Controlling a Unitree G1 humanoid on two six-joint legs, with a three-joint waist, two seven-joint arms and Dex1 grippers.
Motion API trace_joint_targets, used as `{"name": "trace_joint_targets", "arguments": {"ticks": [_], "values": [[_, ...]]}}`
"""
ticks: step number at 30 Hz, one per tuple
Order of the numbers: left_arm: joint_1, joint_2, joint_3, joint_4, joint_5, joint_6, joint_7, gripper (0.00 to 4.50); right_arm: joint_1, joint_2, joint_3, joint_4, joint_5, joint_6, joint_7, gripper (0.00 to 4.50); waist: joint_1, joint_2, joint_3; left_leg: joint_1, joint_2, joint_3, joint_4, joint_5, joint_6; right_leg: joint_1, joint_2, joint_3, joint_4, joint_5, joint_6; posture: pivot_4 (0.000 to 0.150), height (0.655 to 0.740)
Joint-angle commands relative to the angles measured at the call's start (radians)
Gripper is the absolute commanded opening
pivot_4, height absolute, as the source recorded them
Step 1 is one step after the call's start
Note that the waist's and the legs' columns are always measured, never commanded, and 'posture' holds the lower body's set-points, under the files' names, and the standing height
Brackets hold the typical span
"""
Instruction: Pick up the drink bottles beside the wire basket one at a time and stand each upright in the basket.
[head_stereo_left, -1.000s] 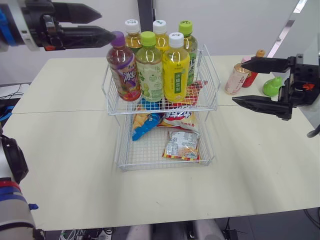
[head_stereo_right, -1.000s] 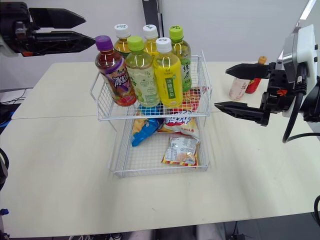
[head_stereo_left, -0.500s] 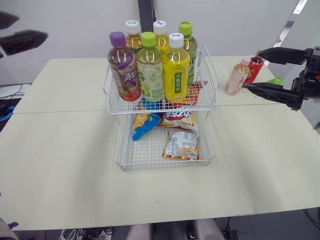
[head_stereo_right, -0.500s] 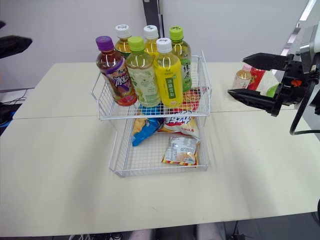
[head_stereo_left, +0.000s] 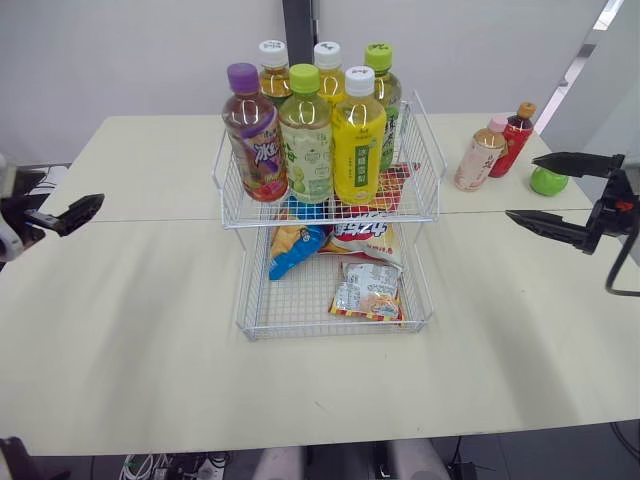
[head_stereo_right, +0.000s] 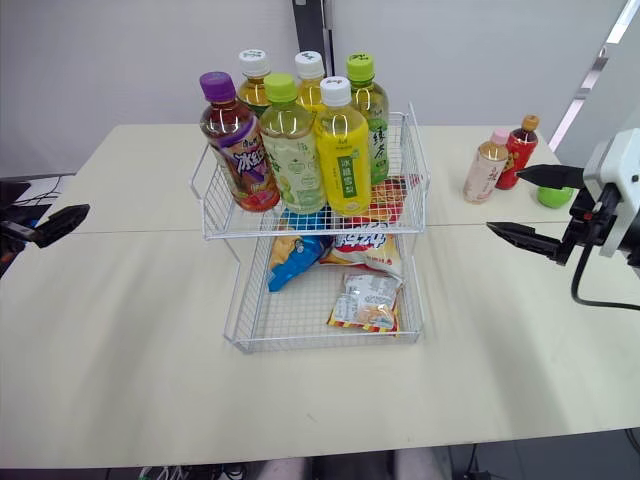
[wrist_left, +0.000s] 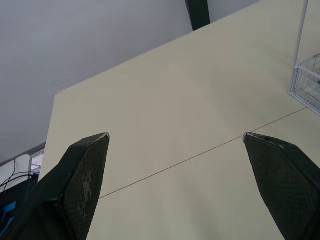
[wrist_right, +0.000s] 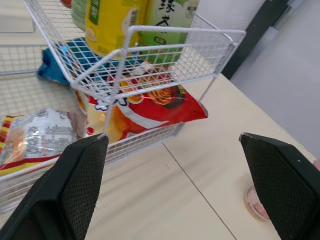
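Observation:
The two-tier wire basket (head_stereo_left: 428, 190) stands mid-table. Its upper tier holds several upright drink bottles, among them a purple-capped one (head_stereo_left: 252, 135) and a yellow one (head_stereo_left: 359, 138). To its right, on the table, stand a beige bottle with a pink cap (head_stereo_left: 478, 158) and a red bottle (head_stereo_left: 513, 138). My right gripper (head_stereo_left: 522, 186) hovers open and empty just right of and nearer than those two. Far from the basket, at the table's left edge, my left gripper (head_stereo_right: 65, 218) is open with bare table between its fingertips (wrist_left: 95, 145).
Snack bags (head_stereo_left: 365, 290) lie in the basket's lower tier, also seen close up under the upper tier's corner (wrist_right: 130, 30). A green round object (head_stereo_left: 548, 181) sits behind my right gripper. The beige table (head_stereo_left: 140, 330) ends near the front.
My left gripper dropped from beside the purple-capped bottle's top to the table's left edge. My right gripper drew back right, away from the two standing bottles. Both stayed open.

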Motion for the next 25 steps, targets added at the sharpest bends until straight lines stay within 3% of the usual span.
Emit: {"name": "trace_joint_targets", "arguments": {"ticks": [1,5,11,25], "values": [[0.043,-0.091,0.037,-0.089,-0.003,-0.023,0.121,4.46,0.043,0.059,-0.020,0.036,-0.072,-0.098,-0.082,4.50,0.000,0.000,0.000,0.000,0.000,0.000,0.000,0.000,0.000,0.000,0.000,0.000,0.000,0.000,0.000,0.150,0.7400],[0.088,-0.167,0.012,-0.117,0.024,-0.047,0.198,4.46,0.080,0.136,-0.020,0.097,-0.145,-0.204,-0.156,4.50,-0.001,0.000,0.000,0.000,-0.001,0.000,0.000,0.000,0.000,0.000,0.000,0.000,0.001,0.000,0.000,0.150,0.7400],[0.123,-0.201,-0.034,-0.109,0.046,-0.110,0.220,4.46,0.116,0.203,-0.004,0.176,-0.209,-0.304,-0.211,4.50,0.000,0.000,0.000,0.002,-0.001,0.001,0.000,0.000,0.000,0.001,0.003,0.001,0.002,0.000,0.000,0.150,0.7400],[0.160,-0.250,-0.070,-0.086,0.043,-0.167,0.250,4.46,0.107,0.230,0.042,0.278,-0.270,-0.396,-0.259,4.50,-0.001,0.000,0.000,0.004,-0.001,0.003,0.000,0.000,0.000,0.001,0.004,0.002,0.002,0.000,0.000,0.150,0.7400]]}}
